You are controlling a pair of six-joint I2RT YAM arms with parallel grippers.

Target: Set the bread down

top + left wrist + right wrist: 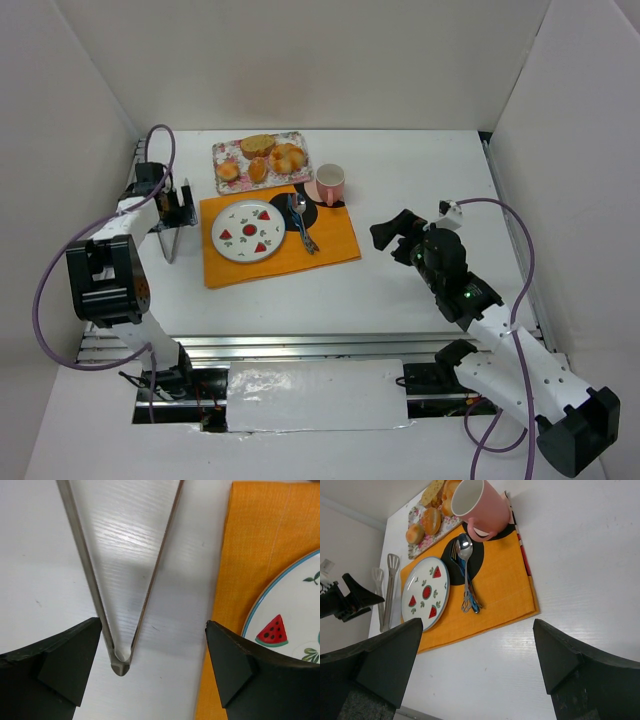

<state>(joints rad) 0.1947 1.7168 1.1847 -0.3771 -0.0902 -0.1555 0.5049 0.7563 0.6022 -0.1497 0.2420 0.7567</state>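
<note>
The bread (257,170) is a small oval golden-brown bun on the floral tray (300,140) at the back; it also shows in the right wrist view (431,521). The white watermelon plate (243,231) lies on an orange placemat (285,255). My left gripper (180,210) is open and empty, left of the plate. Its fingers (65,655) straddle the hinge end of metal tongs (120,666) lying on the table. My right gripper (385,235) is open and empty, right of the placemat, over bare table (477,650).
On the tray are also a darker loaf (257,144), yellow clustered rolls (288,158) and a pale small bun (228,171). A pink mug (331,183) stands on the placemat's far right corner. A spoon and fork (300,222) lie right of the plate. White walls enclose the table.
</note>
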